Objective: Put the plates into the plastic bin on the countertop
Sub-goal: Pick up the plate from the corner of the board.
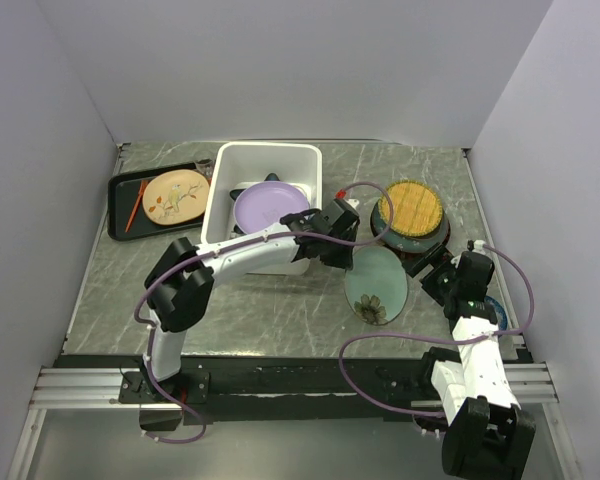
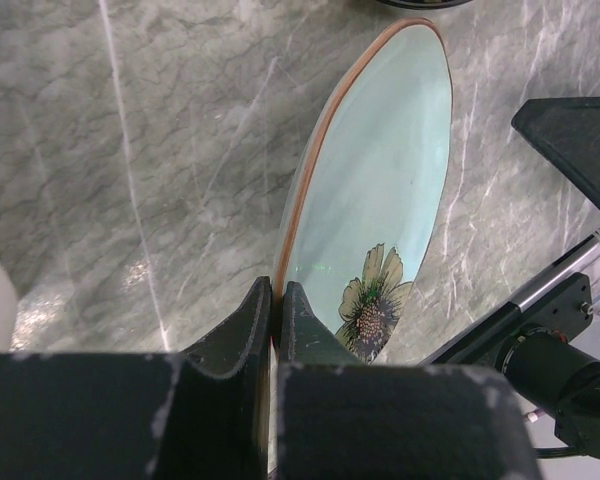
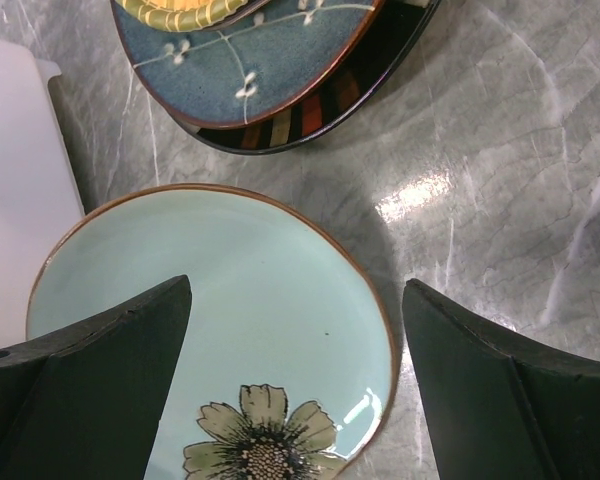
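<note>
At center right of the overhead view, we see the left hand [image 2: 273, 300] clamped tight on the brown rim of the pale green plate [image 2: 380, 190]. The plate, with its painted flower, is held at a slant above the grey-green table [image 1: 270, 310], just to the right of the white bin [image 1: 218, 195]. The right hand [image 3: 295, 290] hangs just to the right of the same plate with its fingers spread wide and holds nothing. A lavender plate [image 1: 270, 205] lies inside the bin at upper center. At upper right, a yellow woven plate [image 1: 412, 205] tops a stack on a dark teal plate [image 3: 280, 60]. At upper left, a tan plate [image 1: 175, 195] rests on a black tray [image 1: 120, 215].
</note>
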Controlling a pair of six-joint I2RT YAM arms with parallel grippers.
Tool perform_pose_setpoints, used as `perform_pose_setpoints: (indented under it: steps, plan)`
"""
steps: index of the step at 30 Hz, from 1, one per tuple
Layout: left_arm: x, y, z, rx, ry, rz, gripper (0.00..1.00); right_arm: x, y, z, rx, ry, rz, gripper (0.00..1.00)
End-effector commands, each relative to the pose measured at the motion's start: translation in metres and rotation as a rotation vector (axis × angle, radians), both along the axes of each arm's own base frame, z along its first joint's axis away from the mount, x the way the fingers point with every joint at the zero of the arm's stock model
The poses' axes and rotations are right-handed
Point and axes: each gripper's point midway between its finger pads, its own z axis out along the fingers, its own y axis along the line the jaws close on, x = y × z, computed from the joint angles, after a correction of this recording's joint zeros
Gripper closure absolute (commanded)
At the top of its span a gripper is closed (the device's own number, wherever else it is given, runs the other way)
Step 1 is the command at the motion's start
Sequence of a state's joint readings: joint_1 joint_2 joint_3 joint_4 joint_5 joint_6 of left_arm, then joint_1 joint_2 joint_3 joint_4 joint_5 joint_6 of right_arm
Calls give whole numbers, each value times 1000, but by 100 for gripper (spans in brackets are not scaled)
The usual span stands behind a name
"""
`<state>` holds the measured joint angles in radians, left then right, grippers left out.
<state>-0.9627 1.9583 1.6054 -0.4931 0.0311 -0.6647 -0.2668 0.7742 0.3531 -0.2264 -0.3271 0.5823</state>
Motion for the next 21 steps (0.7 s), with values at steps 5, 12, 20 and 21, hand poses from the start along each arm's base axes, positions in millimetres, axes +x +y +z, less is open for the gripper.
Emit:
perform_pose_setpoints:
  steps: [5,12,20,21]
  plan:
    - [15,-5,80,-130,-137,10,99,6,-2,10,-13,-54,5,7]
    - [13,-3,91,-141,-148,7,99,7,-2,10,-12,-54,6,7]
    - [17,3,109,-148,-188,30,99,7,-2,10,-12,-53,6,7]
    - [17,3,111,-151,-192,29,99,7,-2,10,-12,-53,6,7]
